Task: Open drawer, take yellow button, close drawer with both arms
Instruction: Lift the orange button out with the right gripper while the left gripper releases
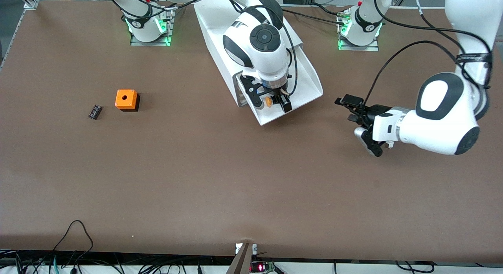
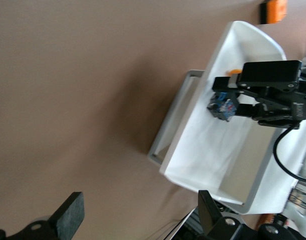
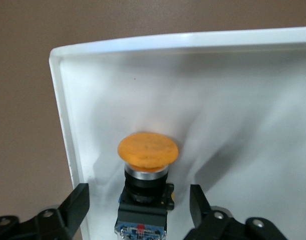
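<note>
The drawer [image 1: 306, 83] is pulled out of the white cabinet [image 1: 210, 26] toward the front camera. The button [image 1: 268, 101], with an orange cap and a black-and-blue body, lies in the drawer near its front end. My right gripper [image 1: 272, 104] hangs over it, open, with one finger [image 3: 75, 205] on each side of the button [image 3: 147, 150] and a gap on both sides. My left gripper [image 1: 362, 133] is open and empty over bare table beside the drawer, toward the left arm's end. The left wrist view shows the left gripper [image 2: 137, 212], the drawer [image 2: 208, 150] and the button [image 2: 223, 106].
An orange cube with a round hole [image 1: 126, 100] and a small black part [image 1: 94, 111] lie on the table toward the right arm's end. Cables run along the table's edge nearest the front camera.
</note>
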Robot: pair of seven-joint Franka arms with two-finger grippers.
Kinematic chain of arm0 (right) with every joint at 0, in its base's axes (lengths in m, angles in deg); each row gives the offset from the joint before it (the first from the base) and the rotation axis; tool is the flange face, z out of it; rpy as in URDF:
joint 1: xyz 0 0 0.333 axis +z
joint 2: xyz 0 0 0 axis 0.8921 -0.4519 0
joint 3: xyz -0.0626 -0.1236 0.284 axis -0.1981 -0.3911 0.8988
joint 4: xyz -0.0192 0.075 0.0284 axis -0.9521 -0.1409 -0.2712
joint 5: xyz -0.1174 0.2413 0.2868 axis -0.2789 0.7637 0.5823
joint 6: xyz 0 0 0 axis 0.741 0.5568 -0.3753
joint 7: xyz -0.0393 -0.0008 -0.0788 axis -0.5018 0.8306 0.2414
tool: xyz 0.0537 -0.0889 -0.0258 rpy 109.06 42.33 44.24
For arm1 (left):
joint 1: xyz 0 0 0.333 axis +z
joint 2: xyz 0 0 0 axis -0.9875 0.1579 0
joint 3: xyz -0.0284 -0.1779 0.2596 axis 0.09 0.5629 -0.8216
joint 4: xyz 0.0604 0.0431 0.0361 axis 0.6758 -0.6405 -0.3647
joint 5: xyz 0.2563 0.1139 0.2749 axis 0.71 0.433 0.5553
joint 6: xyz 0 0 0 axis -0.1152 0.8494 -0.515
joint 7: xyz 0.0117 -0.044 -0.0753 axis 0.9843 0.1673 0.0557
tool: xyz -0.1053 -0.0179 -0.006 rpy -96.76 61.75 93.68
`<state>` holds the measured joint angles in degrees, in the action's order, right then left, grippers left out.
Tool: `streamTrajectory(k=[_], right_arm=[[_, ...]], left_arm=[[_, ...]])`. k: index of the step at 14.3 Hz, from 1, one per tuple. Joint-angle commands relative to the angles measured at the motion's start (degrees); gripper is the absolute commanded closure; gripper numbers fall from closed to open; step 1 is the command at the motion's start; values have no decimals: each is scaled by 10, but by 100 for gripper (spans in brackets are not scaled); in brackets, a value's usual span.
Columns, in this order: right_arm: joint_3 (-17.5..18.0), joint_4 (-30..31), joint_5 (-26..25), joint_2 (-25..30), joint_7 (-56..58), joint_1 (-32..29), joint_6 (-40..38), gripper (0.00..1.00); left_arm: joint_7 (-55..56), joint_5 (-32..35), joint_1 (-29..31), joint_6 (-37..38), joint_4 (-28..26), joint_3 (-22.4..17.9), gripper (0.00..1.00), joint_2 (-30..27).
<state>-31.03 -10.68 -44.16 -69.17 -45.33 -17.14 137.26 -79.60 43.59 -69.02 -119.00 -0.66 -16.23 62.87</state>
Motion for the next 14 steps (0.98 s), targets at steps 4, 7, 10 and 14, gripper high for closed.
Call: streamTrajectory(k=[4,7,10,14], right_arm=[[-8,-26,-11,-6,-6,9,-19,100],[-10,-36,-8,1,8,-11,-44,100],[11,-56,23,24,62,-88,-74,100],[12,-77,70,33,68,-132,-73,100]], left_arm=[[52,226,-55,34,78,4,0,-20],[50,314,-66,33,99,4,0,-25],[44,319,-66,3,126,2,0,-22],[74,318,-65,-4,122,3,0,-21]])
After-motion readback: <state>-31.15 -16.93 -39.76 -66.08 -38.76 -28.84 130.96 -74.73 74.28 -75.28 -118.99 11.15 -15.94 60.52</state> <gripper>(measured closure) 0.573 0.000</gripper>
